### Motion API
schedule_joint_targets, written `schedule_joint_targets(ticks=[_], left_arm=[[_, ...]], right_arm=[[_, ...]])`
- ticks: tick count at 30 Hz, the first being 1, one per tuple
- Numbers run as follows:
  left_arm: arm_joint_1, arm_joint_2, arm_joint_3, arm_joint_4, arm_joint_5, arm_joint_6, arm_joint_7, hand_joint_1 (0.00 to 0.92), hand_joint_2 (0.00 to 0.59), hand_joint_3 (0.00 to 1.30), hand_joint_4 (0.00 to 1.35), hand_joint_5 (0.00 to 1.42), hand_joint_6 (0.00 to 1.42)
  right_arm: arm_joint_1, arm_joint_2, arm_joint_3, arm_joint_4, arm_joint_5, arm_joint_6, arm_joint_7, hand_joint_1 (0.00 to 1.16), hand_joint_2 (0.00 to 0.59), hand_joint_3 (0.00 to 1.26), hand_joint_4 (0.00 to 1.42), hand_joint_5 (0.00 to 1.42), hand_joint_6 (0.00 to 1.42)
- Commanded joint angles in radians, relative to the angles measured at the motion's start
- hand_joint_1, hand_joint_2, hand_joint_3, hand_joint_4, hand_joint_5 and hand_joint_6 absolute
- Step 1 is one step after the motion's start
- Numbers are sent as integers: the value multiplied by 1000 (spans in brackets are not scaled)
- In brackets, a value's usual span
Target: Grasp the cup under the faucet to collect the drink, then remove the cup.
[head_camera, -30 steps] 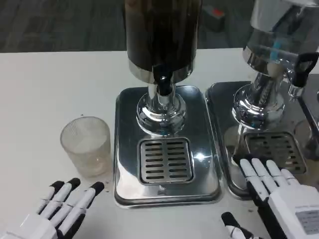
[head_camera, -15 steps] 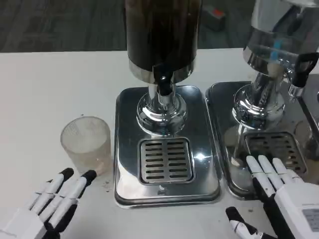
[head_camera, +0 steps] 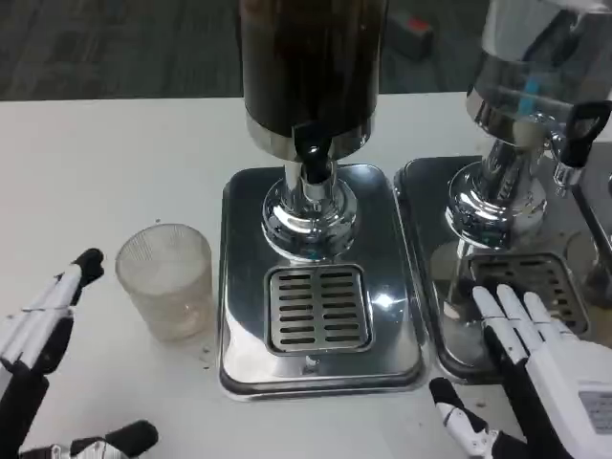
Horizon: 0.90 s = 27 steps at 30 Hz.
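A clear ribbed plastic cup (head_camera: pixel 165 279) stands upright on the white table, left of the steel drip tray (head_camera: pixel 239 287). The dark drink dispenser's black faucet (head_camera: pixel 311 155) hangs above the tray's grate (head_camera: pixel 316 308), with nothing under it. My left hand (head_camera: pixel 43 330) is at the lower left, open, fingers spread and pointing up toward the cup, a small gap away from it. My right hand (head_camera: pixel 535 368) lies open at the lower right, its fingers over the front edge of the second tray.
A second dispenser (head_camera: pixel 521 124) with a clear tank stands on its own tray (head_camera: pixel 426 239) at the right. The table's far edge runs behind the machines, with dark floor beyond.
My left hand has swung out to the left and stayed open, its fingers now level with the cup's left side. My right hand has drawn slightly back and up.
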Motion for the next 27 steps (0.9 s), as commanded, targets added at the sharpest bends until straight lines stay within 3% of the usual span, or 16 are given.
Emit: schedule_joint_targets(ticks=[1,10,16,27], left_arm=[[-42,-20,11,26,-59,17,-52,0,15,0,0,104,239],[-138,-71,1,56,-167,104,-184,61,2,10,6,153,284],[-227,-71,-17,110,-212,158,-289,105,0,30,40,191,346],[-363,-61,-74,184,-162,268,-370,193,2,33,13,177,323]], right_arm=[[-7,10,-3,4,10,7,-14,229,403,52,0,0,122],[-41,1,-12,27,45,-4,-8,238,388,60,0,0,127],[-53,4,-11,32,59,3,-3,242,387,72,0,0,138],[-33,20,1,24,60,12,-10,244,381,85,0,0,144]])
